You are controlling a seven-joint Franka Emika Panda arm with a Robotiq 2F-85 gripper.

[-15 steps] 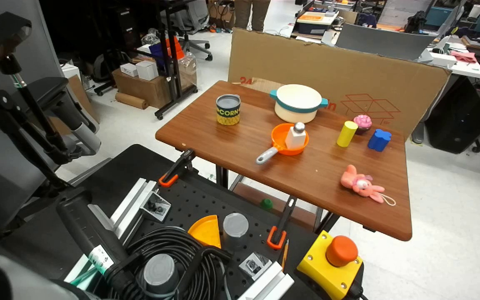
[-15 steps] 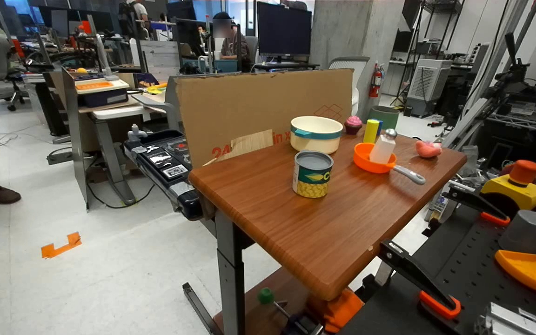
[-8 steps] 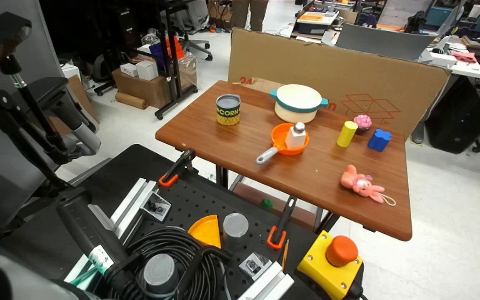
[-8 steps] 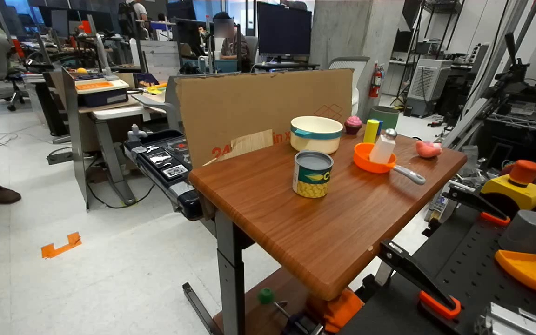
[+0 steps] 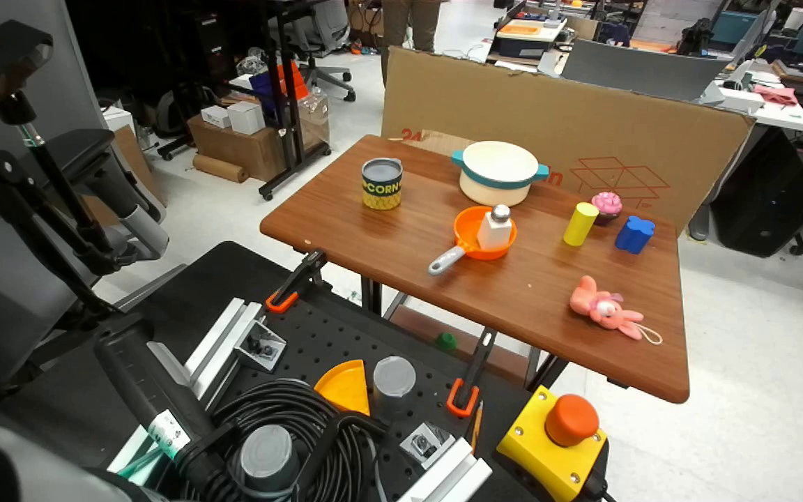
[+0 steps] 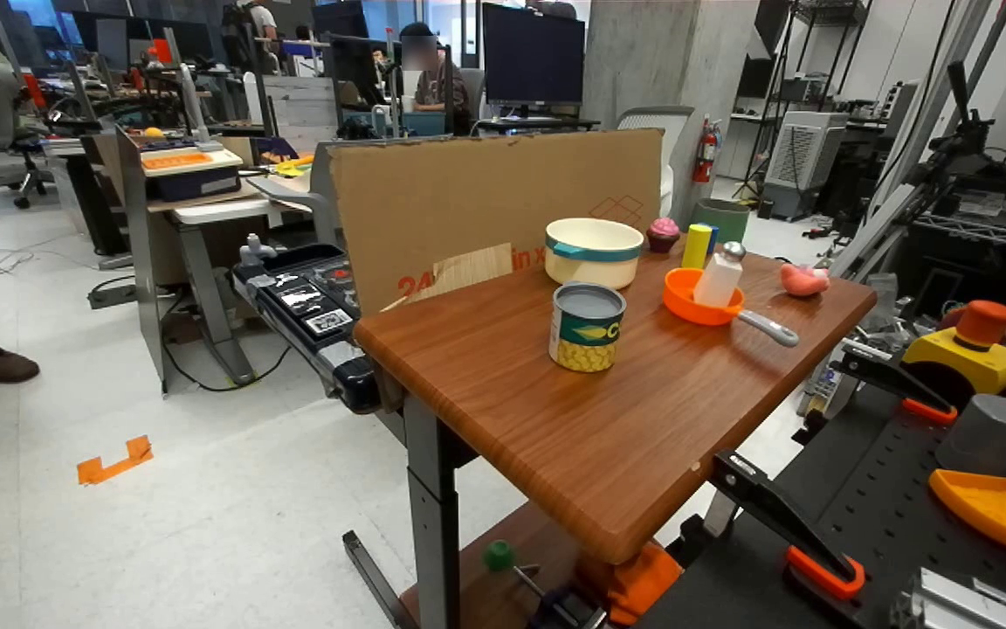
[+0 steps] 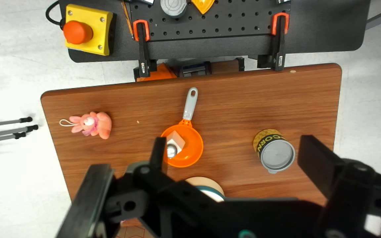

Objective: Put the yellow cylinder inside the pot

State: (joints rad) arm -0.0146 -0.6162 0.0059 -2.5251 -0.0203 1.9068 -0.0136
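Spread wide and empty, the pincer (image 7: pixel 232 145) presumably leaves room for a grasp. Right of the pot (image 5: pixel 496 183) in both exterior views, the yellow cylinder (image 5: pixel 580 224) stands upright, likely for easy gripping; the pot sits lidless, apparently to receive it.

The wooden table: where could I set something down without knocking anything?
In an exterior view, bare wood lies between the corn can and the orange pan, and between the pan's gray handle and the pink bunny. It's crowded where the yellow cylinder, cupcake and blue block stand close together, and where the pan sits near the pot.
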